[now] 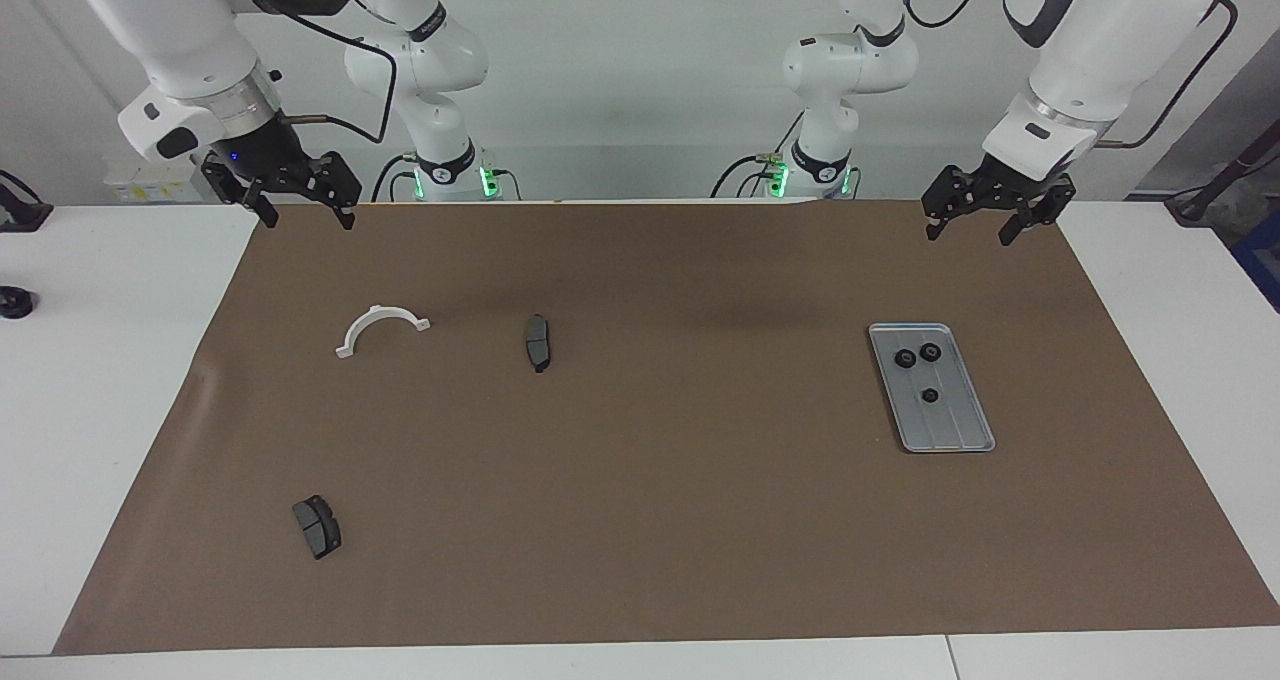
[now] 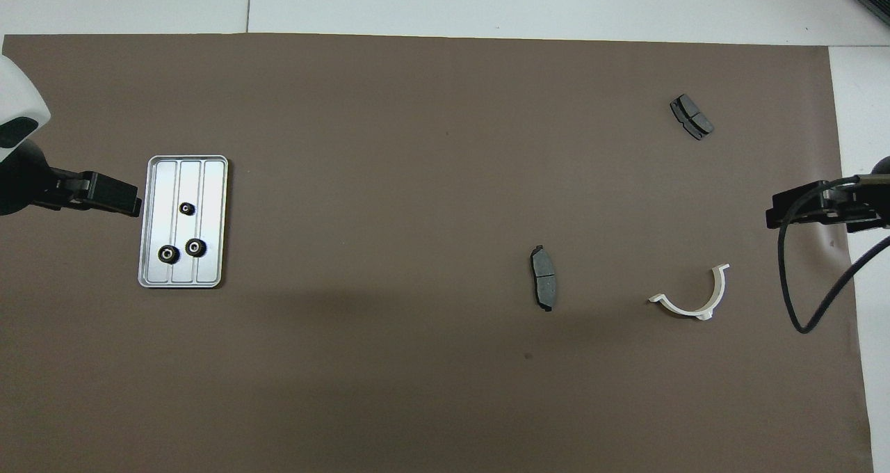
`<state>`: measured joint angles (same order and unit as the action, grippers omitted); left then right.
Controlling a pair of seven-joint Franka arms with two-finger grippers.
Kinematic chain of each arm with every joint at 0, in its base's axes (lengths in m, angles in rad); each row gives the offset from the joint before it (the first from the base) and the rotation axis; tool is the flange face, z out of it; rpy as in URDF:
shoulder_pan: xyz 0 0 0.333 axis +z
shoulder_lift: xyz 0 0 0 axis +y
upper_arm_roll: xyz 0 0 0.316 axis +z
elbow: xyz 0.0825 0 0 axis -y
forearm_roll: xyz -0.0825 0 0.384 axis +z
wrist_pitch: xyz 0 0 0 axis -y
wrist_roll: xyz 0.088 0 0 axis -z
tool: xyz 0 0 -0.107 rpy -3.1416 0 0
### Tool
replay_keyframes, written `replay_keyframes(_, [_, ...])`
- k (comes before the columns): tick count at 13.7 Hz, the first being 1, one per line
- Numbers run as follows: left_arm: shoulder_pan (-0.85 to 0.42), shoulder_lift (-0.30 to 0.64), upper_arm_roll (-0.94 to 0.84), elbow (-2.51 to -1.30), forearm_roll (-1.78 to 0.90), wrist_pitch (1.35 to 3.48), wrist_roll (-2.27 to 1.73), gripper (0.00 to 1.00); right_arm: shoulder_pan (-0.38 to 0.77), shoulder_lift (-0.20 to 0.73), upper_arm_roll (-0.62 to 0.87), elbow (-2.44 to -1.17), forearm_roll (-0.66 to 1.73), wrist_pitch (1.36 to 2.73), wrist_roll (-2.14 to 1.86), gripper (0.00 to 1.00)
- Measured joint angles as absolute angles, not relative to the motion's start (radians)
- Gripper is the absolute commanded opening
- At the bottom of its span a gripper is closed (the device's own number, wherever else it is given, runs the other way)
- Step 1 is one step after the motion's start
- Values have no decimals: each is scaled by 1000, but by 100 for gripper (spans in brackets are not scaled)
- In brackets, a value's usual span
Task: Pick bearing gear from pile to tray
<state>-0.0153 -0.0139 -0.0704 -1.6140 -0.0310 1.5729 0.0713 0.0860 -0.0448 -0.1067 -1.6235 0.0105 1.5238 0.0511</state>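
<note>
The silver tray (image 1: pixel 957 426) lies on the brown mat toward the left arm's end, and it also shows in the overhead view (image 2: pixel 209 202). Three black gears lie in it: one (image 1: pixel 904 358), a second (image 1: pixel 930 352) and a third (image 1: pixel 929 395). Of the pile, a white half-ring bracket (image 1: pixel 380 312) and two dark grey pads (image 1: pixel 537 342) (image 1: pixel 317 526) lie toward the right arm's end. No gear shows loose on the mat. My left gripper (image 1: pixel 972 228) hangs open and empty in the air beside the tray. My right gripper (image 1: pixel 306 218) hangs open and empty over the mat's edge.
The brown mat (image 1: pixel 680 480) covers most of the white table. A black cable (image 2: pixel 806 299) loops down from the right arm close to the bracket (image 2: pixel 716 295). A small black object (image 1: pixel 14 302) sits on the bare table at the right arm's end.
</note>
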Motion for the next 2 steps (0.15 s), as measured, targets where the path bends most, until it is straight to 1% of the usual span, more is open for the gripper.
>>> replay_keyframes(2, [-15,-14,-71,-1614,-31,1572,71,100,86,-45,-107,-1623,10,1524,51,100])
